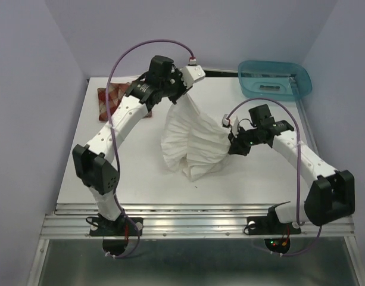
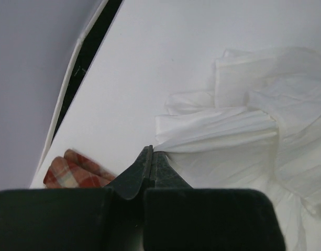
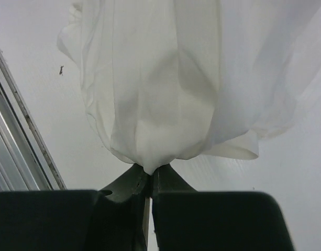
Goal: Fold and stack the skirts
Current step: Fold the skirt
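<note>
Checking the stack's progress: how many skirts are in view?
2. The white skirt hangs mid-table between the left gripper and right gripper; the plaid skirt lies at the far left corner, partly behind the left arm.

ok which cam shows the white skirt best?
Top external: the whole white skirt shows, hanging between the left tool and right tool. Left wrist shows only crumpled folds beside the pinched edge. Right wrist shows just cloth bunched at the closed tips, filling much of the view.

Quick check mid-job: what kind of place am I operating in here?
Probably a lab robot cell, not a home: white table, plain lavender walls close around it, aluminium mounting rail along its near edge.
</note>
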